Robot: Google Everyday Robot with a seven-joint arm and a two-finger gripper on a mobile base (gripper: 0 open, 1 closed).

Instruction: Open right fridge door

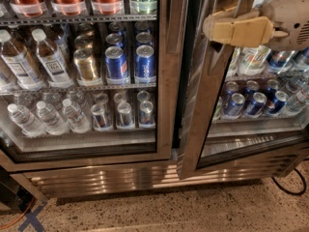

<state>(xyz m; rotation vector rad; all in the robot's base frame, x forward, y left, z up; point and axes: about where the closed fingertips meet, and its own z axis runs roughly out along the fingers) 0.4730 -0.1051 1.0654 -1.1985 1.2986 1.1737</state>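
The right fridge door (pixel 193 129) is seen on the right half of the view. It is a tall glass pane in a wide steel frame, and its long side stands upright. It is already open a little: its left edge is swung out toward the camera, and a dark gap is seen between it and the left door (pixel 164 57), which is shut. Blue cans (pixel 256 103) are seen through its glass.

The gripper (pixel 212 29) is found high up on this door. It is reached in from the right and is pointed left, so it is laid across the upright steel bar at the door's free edge. The bar is crossed by it, not lined up with it. The gripper is closed.

The hinge is judged to be on the far right side, out of view. So the free left edge, right at the gripper's tip, is the part to be pulled. It is judged that a pull toward the camera and then around to the right is needed, with only 1 arm to do it.

Bottles (pixel 48 57) are kept behind the left door, and a speckled floor (pixel 193 207) is seen below.
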